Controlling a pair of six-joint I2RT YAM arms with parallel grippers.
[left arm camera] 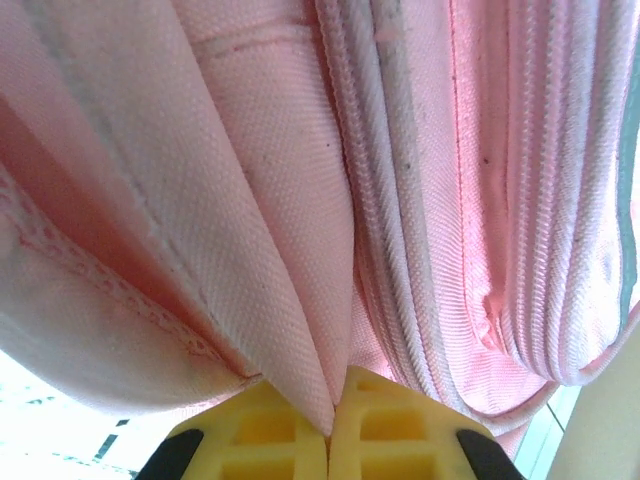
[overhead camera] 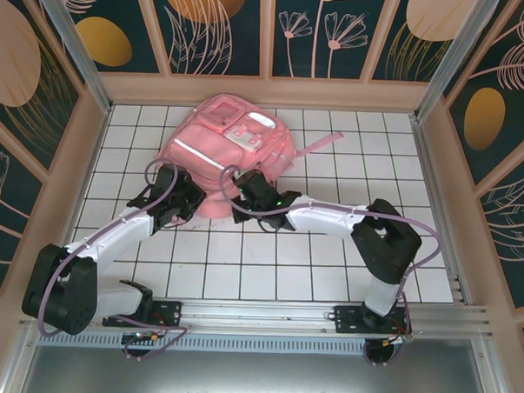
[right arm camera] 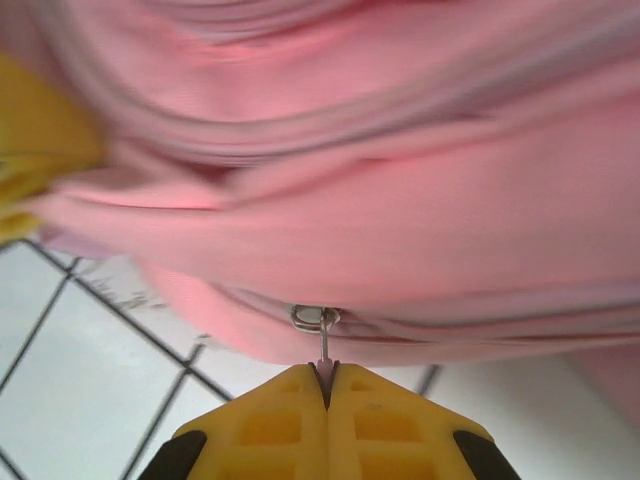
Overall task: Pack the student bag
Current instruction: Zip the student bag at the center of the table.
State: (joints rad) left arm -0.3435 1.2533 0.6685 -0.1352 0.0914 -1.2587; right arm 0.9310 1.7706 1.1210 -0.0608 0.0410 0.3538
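The bag (overhead camera: 229, 152) lies at the far middle of the table (overhead camera: 329, 260). It looks soft, floppy and probably light, so it should sag wherever it is lifted. The left gripper (left arm camera: 330, 425) is closed on a fabric fold (left arm camera: 290, 330). The right gripper (right arm camera: 326, 385) pinches the zip pull (right arm camera: 322, 340), which looks the better hold for opening.

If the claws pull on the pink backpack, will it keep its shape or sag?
Probably sag: the student bag folds loosely where the left claw pinches it. It may also slide on the smooth tiled table, since the right claw grips just its zipper pull.
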